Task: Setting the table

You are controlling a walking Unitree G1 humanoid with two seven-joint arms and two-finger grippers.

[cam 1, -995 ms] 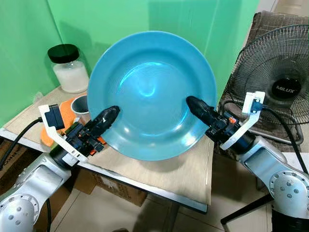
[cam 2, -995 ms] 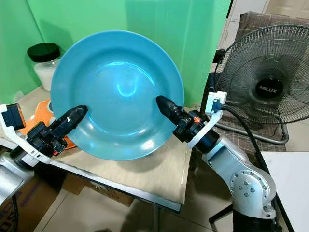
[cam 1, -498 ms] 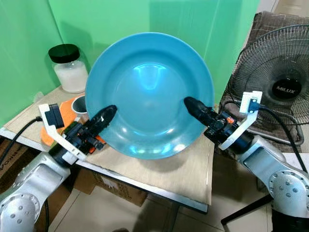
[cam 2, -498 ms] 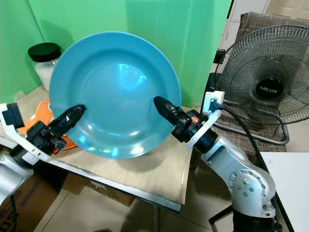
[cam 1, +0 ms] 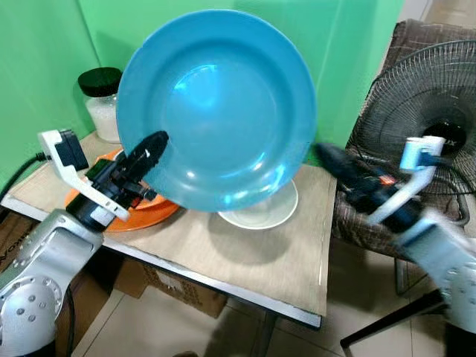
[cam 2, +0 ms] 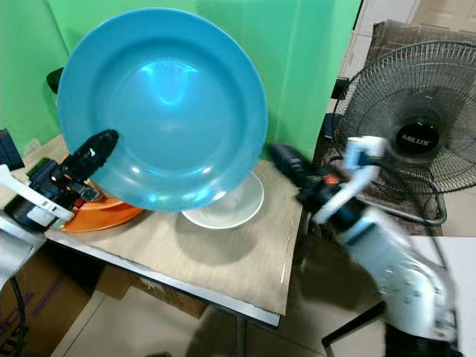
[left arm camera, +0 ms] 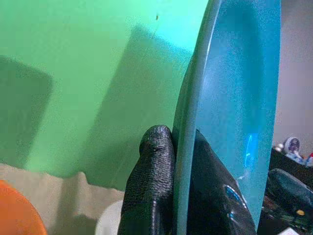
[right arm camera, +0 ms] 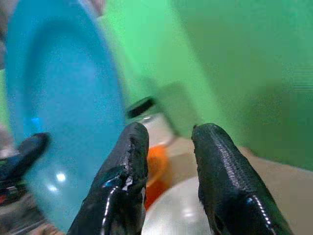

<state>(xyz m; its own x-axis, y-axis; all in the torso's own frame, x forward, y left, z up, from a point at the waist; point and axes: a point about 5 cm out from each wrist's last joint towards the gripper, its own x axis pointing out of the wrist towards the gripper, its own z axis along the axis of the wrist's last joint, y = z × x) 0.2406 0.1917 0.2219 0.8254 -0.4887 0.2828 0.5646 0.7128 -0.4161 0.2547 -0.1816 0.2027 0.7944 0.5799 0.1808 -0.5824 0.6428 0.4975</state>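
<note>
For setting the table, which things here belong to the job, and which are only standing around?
Belong to the job:
- blue plate, pinched at its rim by the left gripper
- white bowl on the table
- orange plate
- right gripper, open, away from the blue plate

Standing around:
- jar with black lid
- fan

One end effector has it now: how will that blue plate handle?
Probably stiff: the blue plate stands nearly upright without sagging. Its glossy surface looks slippery. Pinched at one rim by the left end effector, it may pivot or slip.
</note>
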